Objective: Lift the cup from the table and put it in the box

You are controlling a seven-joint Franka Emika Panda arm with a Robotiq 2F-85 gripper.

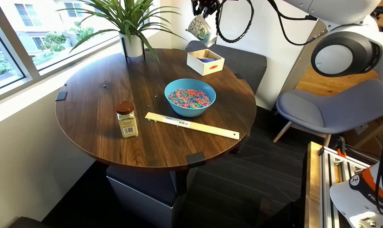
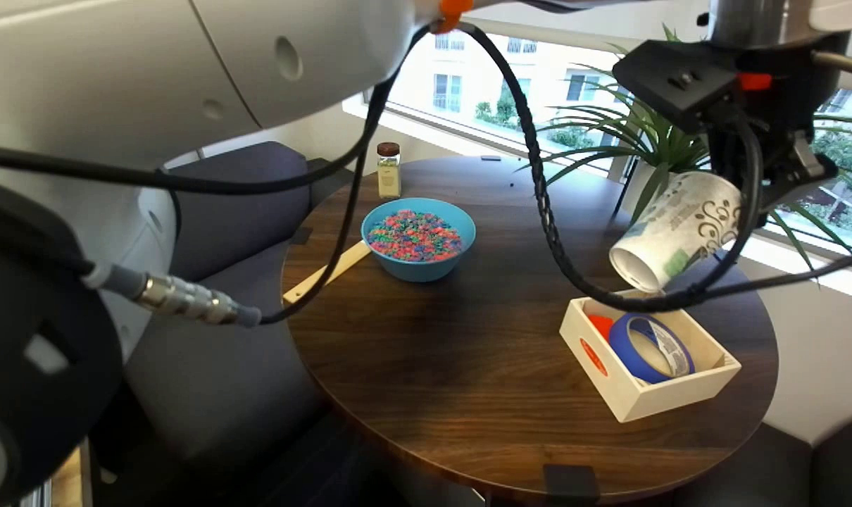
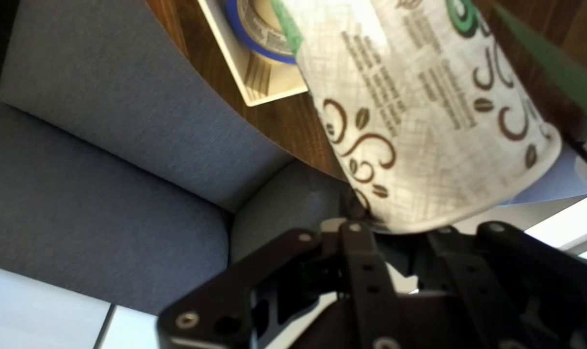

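The table [image 1: 90,110] in front of me is round, its top dark brown wood grain. Taking its far edge as twelve, as in an exterior view, the plant [image 1: 129,27] stands just short of twelve and the box [image 1: 195,64] sits at one, near the edge. The bowl [image 1: 190,112] rests between the middle and three. Just beside it, a flat stick [image 1: 199,126] runs from near the middle towards four. The jar [image 1: 127,123] stands upright at seven. A few beads [image 1: 155,121] lie loose, some right by the stick, and dark tabs [image 1: 196,158] sit at the edge near two, five and past nine.
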